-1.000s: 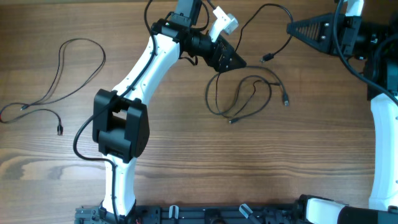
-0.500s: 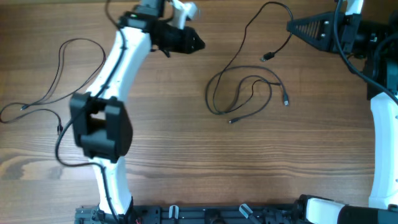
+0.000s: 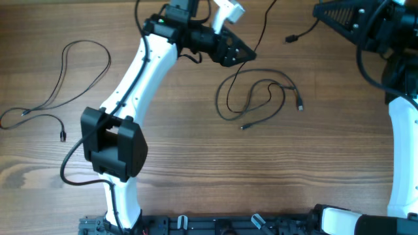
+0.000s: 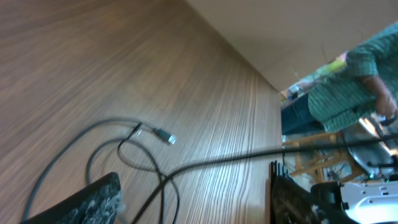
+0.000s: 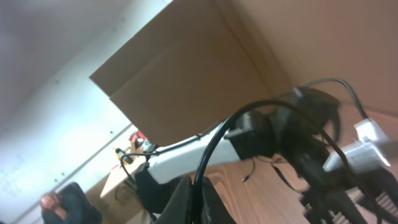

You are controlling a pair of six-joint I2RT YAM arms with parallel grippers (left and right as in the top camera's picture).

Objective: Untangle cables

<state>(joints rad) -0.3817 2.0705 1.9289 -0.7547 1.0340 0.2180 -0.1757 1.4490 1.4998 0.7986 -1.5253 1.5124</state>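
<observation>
The right claw [image 3: 317,12], over the bench's [image 3: 196,170] far right corner, is clenched on one cable [image 5: 208,152]. The left claw [image 3: 247,53] is spread wide by the far edge, and that cable passes between its fingers. The tangled cables [image 3: 219,101] lie mid-bench, and a loose cable [image 3: 65,65] lies near the left edge.

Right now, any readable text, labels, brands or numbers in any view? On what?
None can be read in any view.
Left arm, cables, table: no markings visible.
Background clutter in the right wrist view: too blurred to tell if it carries text.
</observation>
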